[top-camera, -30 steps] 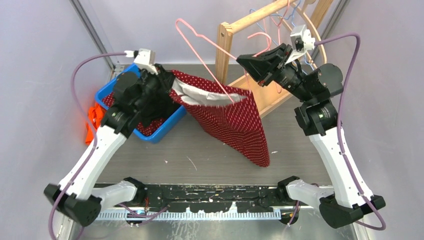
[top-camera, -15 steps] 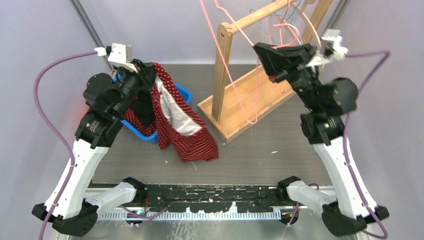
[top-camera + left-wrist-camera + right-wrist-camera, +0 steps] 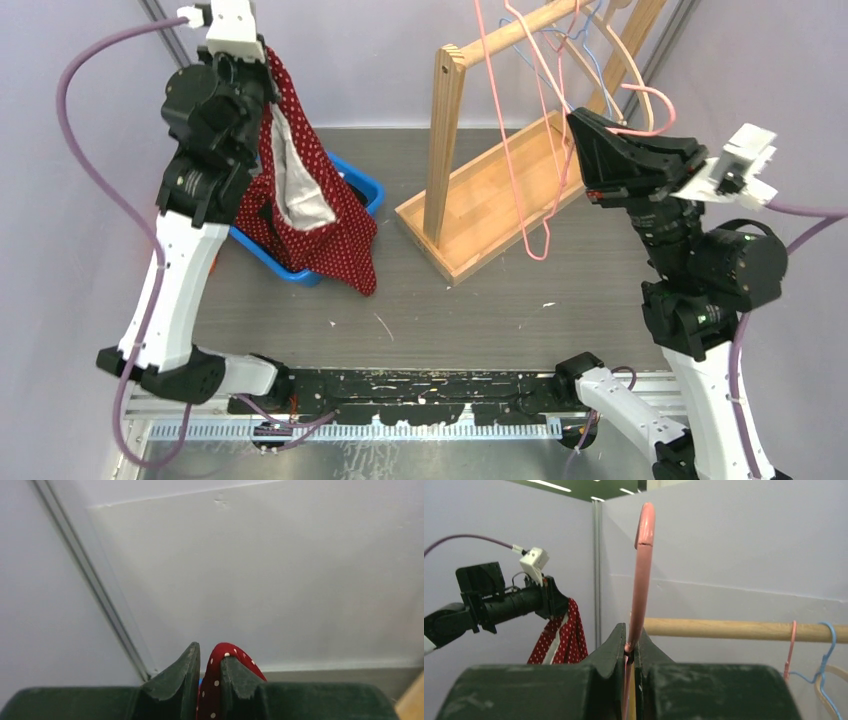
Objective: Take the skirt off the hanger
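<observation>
The red skirt (image 3: 318,215) with white dots and a pale lining hangs from my raised left gripper (image 3: 268,62), which is shut on its edge. The cloth shows pinched between the fingers in the left wrist view (image 3: 216,680), and its lower end drapes over the blue bin (image 3: 365,190). My right gripper (image 3: 578,150) is shut on the pink wire hanger (image 3: 518,130), which hangs bare and clear of the skirt. In the right wrist view the hanger (image 3: 642,575) rises from between the closed fingers, with the skirt (image 3: 565,635) far to the left.
A wooden rack (image 3: 480,215) with a top rail (image 3: 744,629) stands at the back centre and carries several other wire hangers (image 3: 610,70). The blue bin holds more red dotted cloth. Orange fabric lies behind the left arm. Grey walls enclose the table.
My left arm has lifted the skirt up and back over the blue bin. My right arm has swung right and up with the bare hanger.
</observation>
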`<state>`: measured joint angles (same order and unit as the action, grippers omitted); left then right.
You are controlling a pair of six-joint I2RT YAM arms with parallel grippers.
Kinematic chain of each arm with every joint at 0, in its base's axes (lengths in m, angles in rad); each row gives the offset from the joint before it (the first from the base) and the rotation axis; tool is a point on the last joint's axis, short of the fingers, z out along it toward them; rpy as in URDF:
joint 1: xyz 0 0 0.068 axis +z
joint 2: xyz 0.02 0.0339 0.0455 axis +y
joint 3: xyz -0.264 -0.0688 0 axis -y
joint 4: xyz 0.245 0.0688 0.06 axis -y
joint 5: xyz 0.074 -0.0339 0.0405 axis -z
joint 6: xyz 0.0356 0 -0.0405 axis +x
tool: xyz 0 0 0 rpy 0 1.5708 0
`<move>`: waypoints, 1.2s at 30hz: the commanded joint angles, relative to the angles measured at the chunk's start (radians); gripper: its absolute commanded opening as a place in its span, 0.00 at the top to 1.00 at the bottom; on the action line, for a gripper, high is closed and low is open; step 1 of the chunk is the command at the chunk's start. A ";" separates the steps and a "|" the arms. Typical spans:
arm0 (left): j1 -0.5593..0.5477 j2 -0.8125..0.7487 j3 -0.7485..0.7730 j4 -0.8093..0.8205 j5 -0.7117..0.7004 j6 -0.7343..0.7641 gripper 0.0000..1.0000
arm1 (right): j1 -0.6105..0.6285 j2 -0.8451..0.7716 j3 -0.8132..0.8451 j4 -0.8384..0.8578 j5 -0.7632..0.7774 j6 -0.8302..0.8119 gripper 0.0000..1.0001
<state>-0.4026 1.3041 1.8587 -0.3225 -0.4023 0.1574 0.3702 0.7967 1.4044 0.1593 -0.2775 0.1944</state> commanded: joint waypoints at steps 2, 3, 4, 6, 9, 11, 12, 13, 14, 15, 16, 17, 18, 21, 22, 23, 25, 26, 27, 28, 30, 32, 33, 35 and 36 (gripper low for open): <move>0.123 0.106 0.178 0.080 -0.055 0.110 0.79 | -0.001 0.018 -0.016 -0.065 0.067 -0.084 0.99; 0.145 0.119 0.204 0.078 -0.050 0.110 0.79 | 0.000 0.019 -0.017 -0.071 0.075 -0.095 0.99; 0.171 0.132 0.232 0.079 -0.046 0.110 0.79 | -0.001 0.019 -0.017 -0.076 0.082 -0.103 0.99; 0.222 0.151 0.273 0.082 -0.036 0.109 0.79 | -0.001 0.021 -0.016 -0.084 0.095 -0.120 0.99; 0.306 0.175 0.328 0.074 -0.009 0.097 0.79 | 0.000 0.022 -0.017 -0.093 0.105 -0.146 0.99; 0.354 0.186 0.357 0.058 0.004 0.101 0.79 | 0.000 0.020 -0.021 -0.100 0.109 -0.160 0.99; 0.376 0.187 0.364 0.049 0.011 0.104 0.79 | 0.000 0.018 -0.023 -0.103 0.112 -0.165 0.99; 0.392 0.182 0.358 0.043 0.015 0.105 0.79 | -0.001 0.016 -0.027 -0.105 0.116 -0.170 0.99; 0.402 0.171 0.341 0.039 0.021 0.103 0.79 | -0.002 0.015 -0.032 -0.107 0.121 -0.174 0.99; 0.408 0.157 0.314 0.039 0.029 0.096 0.79 | 0.000 0.015 -0.038 -0.106 0.127 -0.176 0.99; 0.409 0.136 0.278 0.042 0.047 0.085 0.79 | -0.001 0.013 -0.042 -0.107 0.130 -0.176 0.99; 0.408 0.111 0.227 0.050 0.070 0.066 0.79 | 0.000 0.012 -0.044 -0.110 0.133 -0.177 0.99; 0.409 0.083 0.165 0.062 0.089 0.043 0.79 | -0.001 0.011 -0.047 -0.113 0.132 -0.177 0.99; 0.409 -0.002 -0.060 0.130 0.138 -0.043 0.79 | 0.000 -0.002 -0.060 -0.118 0.124 -0.175 0.99; 0.409 -0.022 -0.131 0.151 0.159 -0.073 0.79 | 0.000 -0.007 -0.064 -0.117 0.119 -0.174 0.99; 0.409 -0.027 -0.195 0.167 0.185 -0.107 0.79 | 0.000 -0.012 -0.070 -0.118 0.115 -0.174 0.99; 0.409 -0.027 -0.292 0.183 0.246 -0.169 0.80 | 0.000 -0.019 -0.077 -0.121 0.115 -0.175 0.99; 0.408 -0.026 -0.332 0.188 0.273 -0.203 0.80 | 0.001 -0.022 -0.077 -0.126 0.116 -0.178 0.99; 0.407 -0.026 -0.382 0.196 0.299 -0.236 0.80 | 0.000 -0.024 -0.076 -0.138 0.119 -0.185 0.99; 0.408 -0.024 -0.424 0.211 0.322 -0.267 0.80 | -0.001 -0.027 -0.076 -0.150 0.123 -0.192 0.99; 0.407 -0.025 -0.504 0.248 0.380 -0.340 0.80 | -0.001 -0.041 -0.074 -0.174 0.133 -0.221 0.99; 0.407 -0.025 -0.576 0.275 0.406 -0.408 0.80 | -0.001 -0.053 -0.068 -0.204 0.147 -0.253 0.99; 0.407 -0.024 -0.608 0.278 0.412 -0.446 0.80 | -0.001 -0.057 -0.058 -0.224 0.154 -0.273 0.99; 0.407 -0.018 -0.668 0.268 0.405 -0.509 0.80 | -0.001 -0.061 -0.030 -0.282 0.167 -0.317 0.99; 0.407 -0.016 -0.701 0.263 0.399 -0.532 0.80 | 0.000 -0.060 -0.015 -0.308 0.175 -0.336 0.99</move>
<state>0.0048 1.3056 1.2175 -0.1627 -0.0483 -0.2070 0.3702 0.7467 1.3266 -0.0731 -0.1490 -0.0433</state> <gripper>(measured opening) 0.199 0.104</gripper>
